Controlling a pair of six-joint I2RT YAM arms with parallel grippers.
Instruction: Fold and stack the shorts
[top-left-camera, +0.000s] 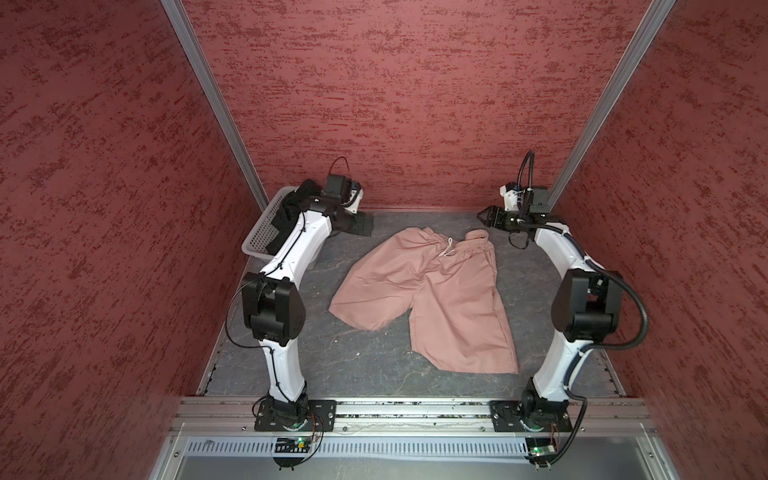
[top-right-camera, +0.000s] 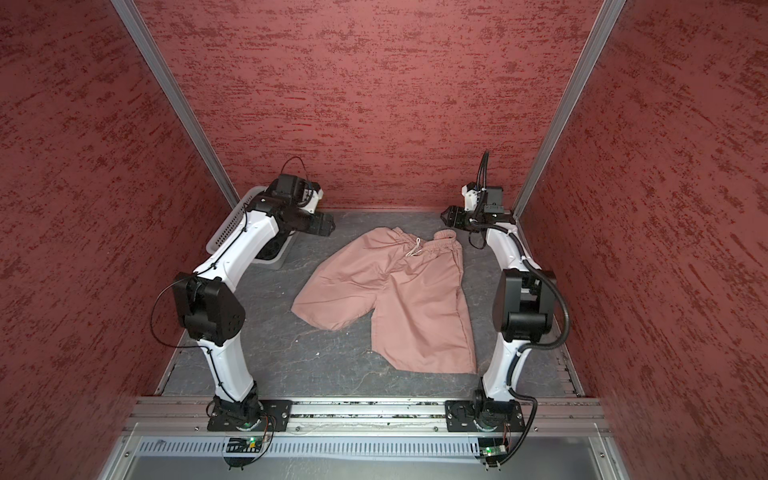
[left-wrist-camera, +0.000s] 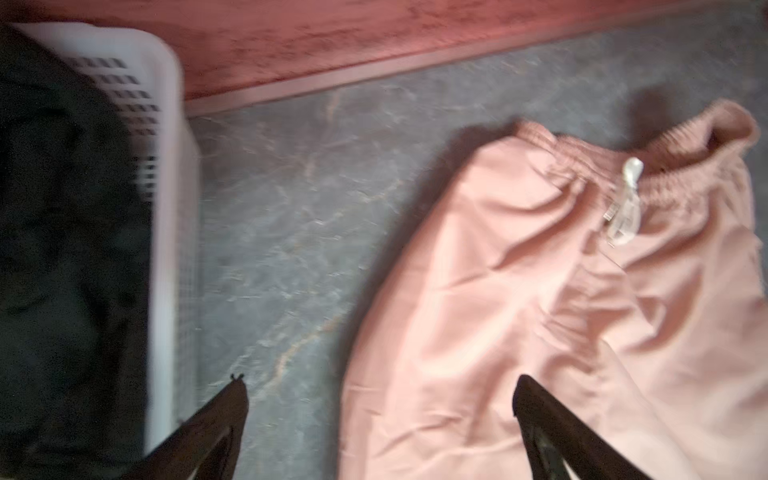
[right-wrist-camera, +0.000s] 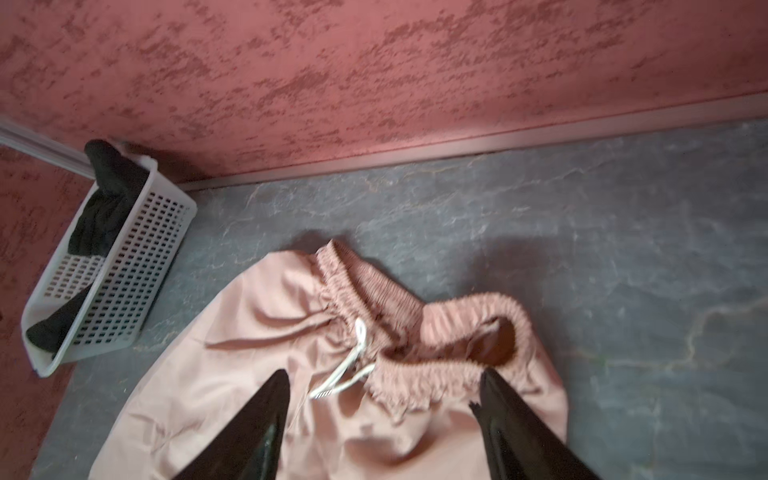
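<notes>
The dusty pink shorts (top-left-camera: 428, 291) (top-right-camera: 390, 291) lie spread on the grey table, waistband toward the back wall and both legs toward the front. The white drawstring (right-wrist-camera: 353, 365) lies at the waistband's middle, and the waistband's right end stands up in a loop. The black shorts (right-wrist-camera: 104, 199) (left-wrist-camera: 62, 249) sit bunched in the basket. My left gripper (top-left-camera: 359, 226) (left-wrist-camera: 380, 386) hovers open by the waistband's left end, holding nothing. My right gripper (top-left-camera: 484, 216) (right-wrist-camera: 385, 374) is open above the waistband's right end, with nothing between its fingers.
A white perforated basket (top-left-camera: 259, 237) (top-right-camera: 224, 232) (right-wrist-camera: 124, 291) stands in the back left corner, partly under my left arm. Red textured walls close in the back and both sides. A metal rail (top-left-camera: 415, 415) with both arm bases runs along the front edge.
</notes>
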